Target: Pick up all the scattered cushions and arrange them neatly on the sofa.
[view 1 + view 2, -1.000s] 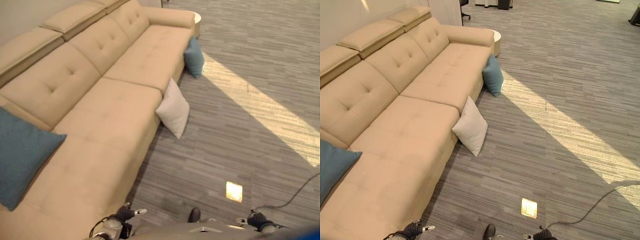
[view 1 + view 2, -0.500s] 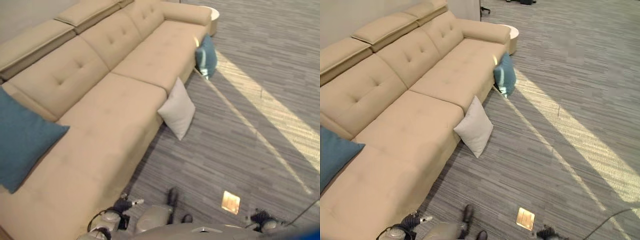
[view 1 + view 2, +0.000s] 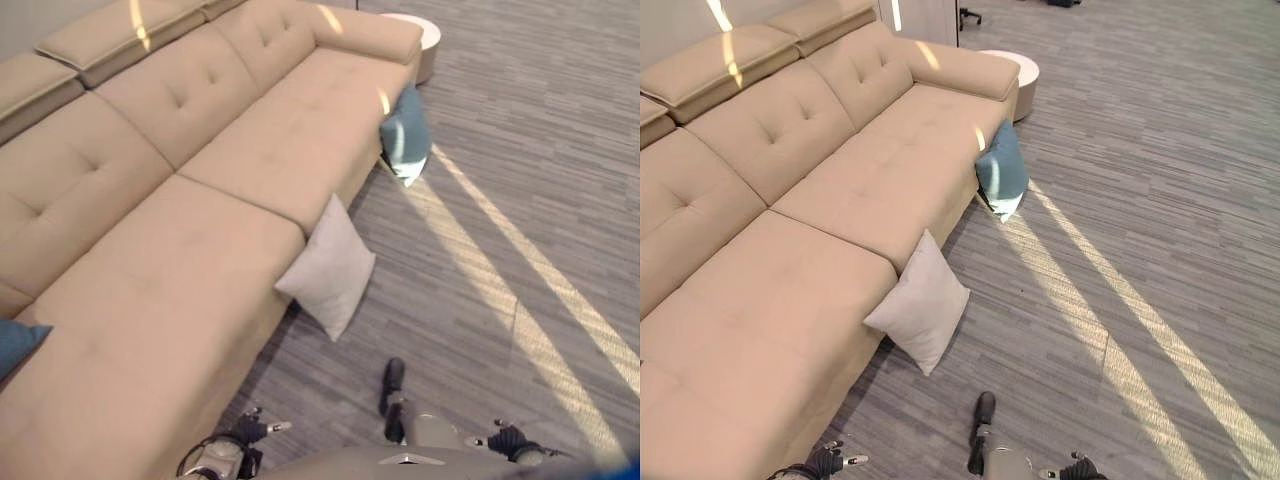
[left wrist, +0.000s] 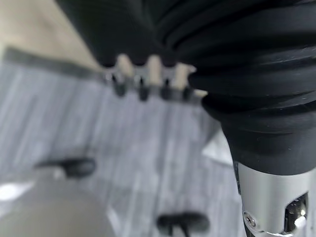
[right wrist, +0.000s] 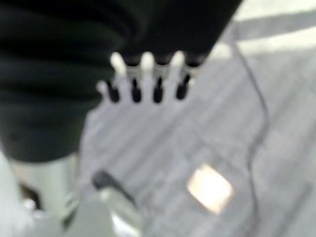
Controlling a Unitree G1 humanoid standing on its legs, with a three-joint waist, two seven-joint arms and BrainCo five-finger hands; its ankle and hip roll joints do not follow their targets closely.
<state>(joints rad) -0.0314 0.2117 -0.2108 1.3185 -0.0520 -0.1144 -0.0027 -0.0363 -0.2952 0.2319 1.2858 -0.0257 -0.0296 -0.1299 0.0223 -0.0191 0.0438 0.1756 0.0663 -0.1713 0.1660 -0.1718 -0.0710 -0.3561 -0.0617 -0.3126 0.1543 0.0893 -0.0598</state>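
A white cushion (image 3: 327,268) stands on the floor, leaning against the front of the long beige sofa (image 3: 200,190), a short way ahead of me. Farther along, a blue cushion (image 3: 404,135) also leans on the sofa's front, by the far seat. The corner of another blue cushion (image 3: 15,342) lies on the sofa seat at the left edge. My left hand (image 4: 143,81) hangs over the grey floor near the sofa's base, fingers straight, holding nothing. My right hand (image 5: 148,79) hangs over the floor too, fingers relaxed and empty.
A round white side table (image 3: 415,40) stands past the sofa's far armrest. Grey striped carpet (image 3: 500,200) spreads to the right with sunlit bands. A brass floor plate (image 5: 210,187) lies below my right hand.
The whole picture has shifted: the camera moved, so the white cushion appears closer and the sofa's blue cushion slid to the left edge. Cushions lie as before; both hands still hang.
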